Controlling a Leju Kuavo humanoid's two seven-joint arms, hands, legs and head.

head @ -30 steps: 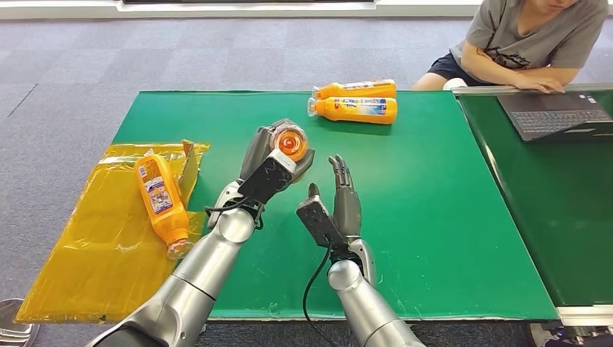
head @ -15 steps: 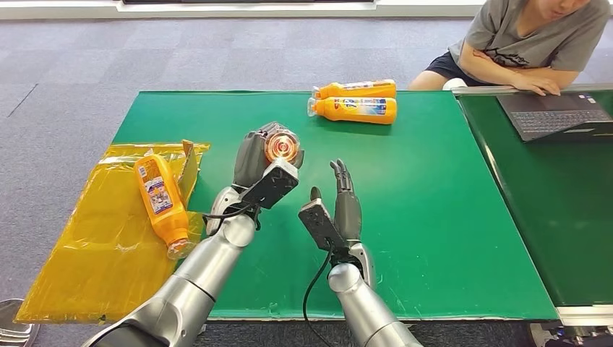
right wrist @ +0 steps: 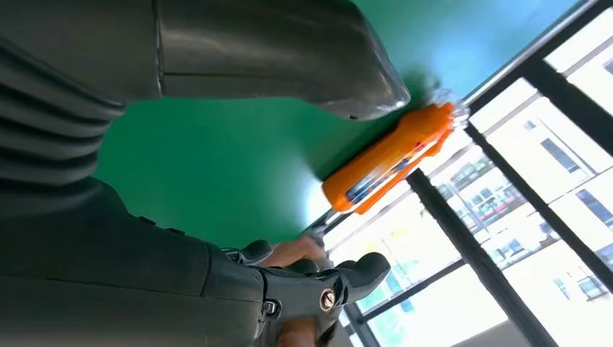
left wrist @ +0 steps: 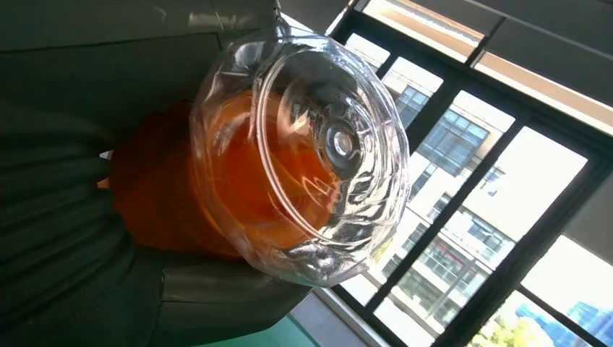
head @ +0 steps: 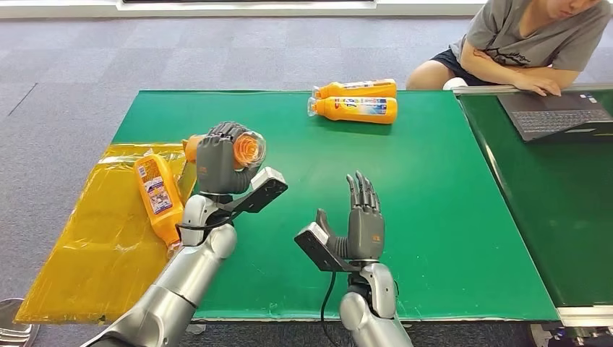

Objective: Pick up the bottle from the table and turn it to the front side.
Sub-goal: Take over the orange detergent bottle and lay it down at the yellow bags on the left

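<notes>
Your left hand point(head: 220, 160) grips the bottle point(head: 246, 148) above the left side of the green counter point(head: 434, 217), clear cap toward the camera. Your right hand point(head: 363, 224) hovers near the front edge, fingers spread, holding nothing.

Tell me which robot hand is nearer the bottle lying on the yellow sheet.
Left. The left hand, gripping another bottle, is raised just beside the bottle on the yellow sheet. The right hand is open over the green table, well off to that bottle's right.
</notes>
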